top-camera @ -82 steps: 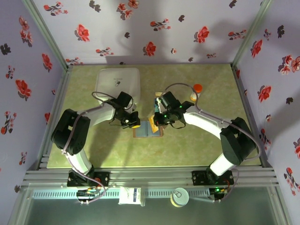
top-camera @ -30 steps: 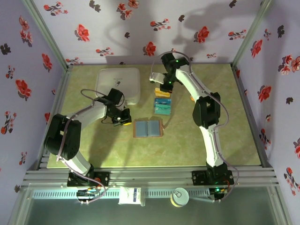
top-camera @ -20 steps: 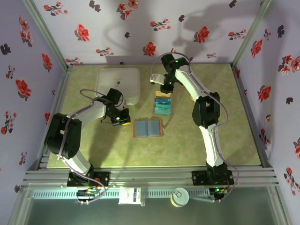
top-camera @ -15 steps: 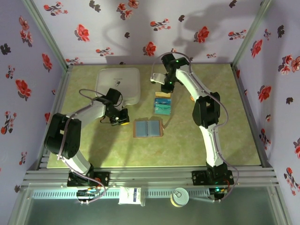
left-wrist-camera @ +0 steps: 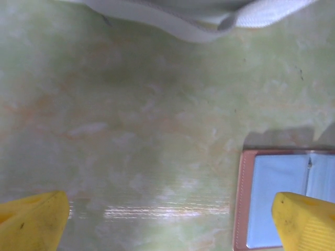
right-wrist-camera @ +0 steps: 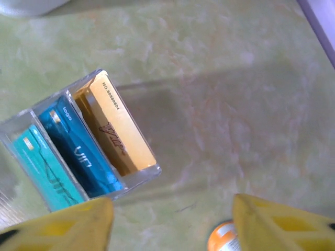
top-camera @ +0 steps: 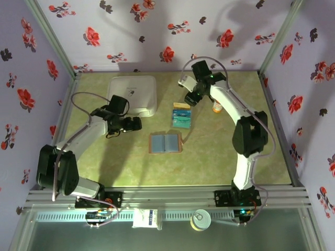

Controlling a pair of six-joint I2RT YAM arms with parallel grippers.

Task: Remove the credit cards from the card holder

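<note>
**Card holder open between the arms, cards boxed just beyond it**

The small reddish-brown leather card holder (top-camera: 165,142) lay flat and open on the green marbled table (top-camera: 225,151), its long axis running left to right across the top view. Its grey-blue inner pockets faced up and looked bare. The thin rectangular credit cards (right-wrist-camera: 84,151), one teal, one blue and one yellow-orange, stood side by side in the slots of a small clear plastic box (right-wrist-camera: 137,177). That box sat just beyond the card holder's far right corner, close to it but apart.

The left gripper (top-camera: 135,124) was the nearer one to the card holder. It hovered just off the holder's far left corner, so the holder lay to the right of its jaws. Those jaws were spread wide with nothing between them. A white square box (top-camera: 132,94) sat just beyond this gripper.

The right gripper (top-camera: 191,98) hung past the far end of the clear plastic box, nearer the credit cards. Its jaws were parted and empty, and a small orange-capped bottle (top-camera: 216,107) stood beside it.

Judged from the bare pockets, the removal looked finished.
</note>
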